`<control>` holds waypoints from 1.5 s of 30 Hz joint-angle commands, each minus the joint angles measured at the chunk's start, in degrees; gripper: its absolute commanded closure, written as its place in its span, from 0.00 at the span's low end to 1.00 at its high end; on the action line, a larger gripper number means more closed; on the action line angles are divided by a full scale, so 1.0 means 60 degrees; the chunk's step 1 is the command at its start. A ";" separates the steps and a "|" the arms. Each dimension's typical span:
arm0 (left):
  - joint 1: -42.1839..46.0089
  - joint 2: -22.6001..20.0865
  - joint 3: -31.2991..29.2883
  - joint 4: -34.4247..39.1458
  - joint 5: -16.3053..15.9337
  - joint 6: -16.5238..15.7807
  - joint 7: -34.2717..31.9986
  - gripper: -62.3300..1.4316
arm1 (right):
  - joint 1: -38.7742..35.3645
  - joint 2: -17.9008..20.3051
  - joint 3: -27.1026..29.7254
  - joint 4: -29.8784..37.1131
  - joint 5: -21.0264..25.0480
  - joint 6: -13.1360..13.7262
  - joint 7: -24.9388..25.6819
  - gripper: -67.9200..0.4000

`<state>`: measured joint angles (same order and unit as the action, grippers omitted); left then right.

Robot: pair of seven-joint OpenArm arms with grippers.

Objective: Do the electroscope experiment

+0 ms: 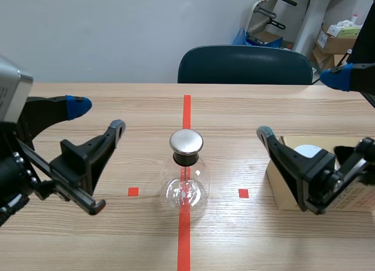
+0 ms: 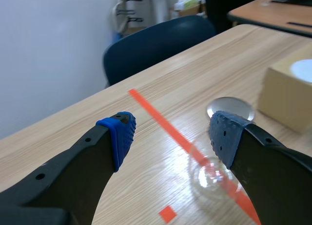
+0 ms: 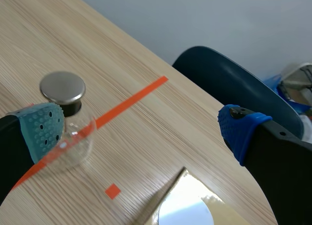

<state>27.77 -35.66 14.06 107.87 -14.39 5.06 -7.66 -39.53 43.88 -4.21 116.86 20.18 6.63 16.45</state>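
Standing at the middle of the tabletop, on the long red tape line, the glass electroscope (image 1: 186, 176) is waiting untouched, its round metal cap (image 1: 186, 141) facing up. The left gripper (image 1: 98, 117) is hanging above the tabletop's left side with its fingers partly open and holding nothing. The right gripper (image 1: 300, 105) is hovering, wide open and empty, over a cardboard box (image 1: 280, 192) near the right edge. A white round thing (image 1: 307, 150) is lying on that box; what it is cannot be told. The task seems to be only beginning, with no grasp made. The next move is probably calling for the right gripper to take a charging piece from the box and bring it gently to the cap without knocking the flask.
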 commanded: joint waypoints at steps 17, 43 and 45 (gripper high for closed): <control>0.0350 0.1133 -0.1625 0.0087 0.0007 0.0062 0.1606 0.42 | 0.1504 -0.1767 -0.1242 0.0033 0.0022 0.1832 -0.1027 0.00; 0.4051 0.0962 -0.2441 0.1202 0.0004 0.0062 -0.1104 0.42 | 0.1508 -0.1843 -0.1239 0.0033 -0.0102 0.1829 -0.1931 0.00; 0.4109 0.0962 -0.2441 0.1206 0.0004 0.0055 -0.1158 0.42 | 0.1508 -0.1843 -0.1239 0.0033 -0.0102 0.1829 -0.1931 0.00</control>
<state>51.86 -29.85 -0.54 113.78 -14.39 5.41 -13.58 -30.52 32.10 -12.19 116.84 19.09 17.65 3.77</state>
